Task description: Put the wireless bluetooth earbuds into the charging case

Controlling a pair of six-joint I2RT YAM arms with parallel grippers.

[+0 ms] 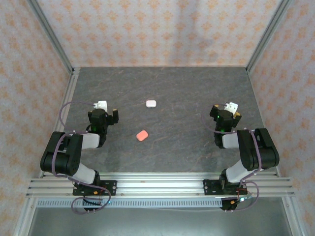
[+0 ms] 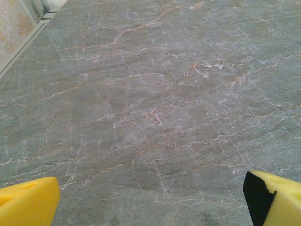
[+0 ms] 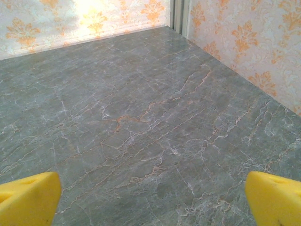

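Note:
Two pebble-shaped charging cases lie shut on the dark marble table: a white case (image 1: 151,103) toward the back and a pink-red case (image 1: 142,135) nearer the arms. The wireless bluetooth earbuds are out of view. My left gripper (image 1: 109,110) hovers at the table's left, a short way left of both cases. In the left wrist view that gripper (image 2: 150,197) is open, its yellow fingertips (image 2: 28,201) wide apart over bare stone. My right gripper (image 1: 227,110) sits at the right, far from the cases. In its own wrist view the right gripper (image 3: 153,197) stands open too, with nothing between its fingers.
Patterned walls with metal corner posts (image 1: 53,35) close in the table (image 1: 187,142) on three sides. The right wall (image 3: 244,52) runs close beside my right gripper. An aluminium rail (image 1: 157,184) carrying both arm bases spans the near edge.

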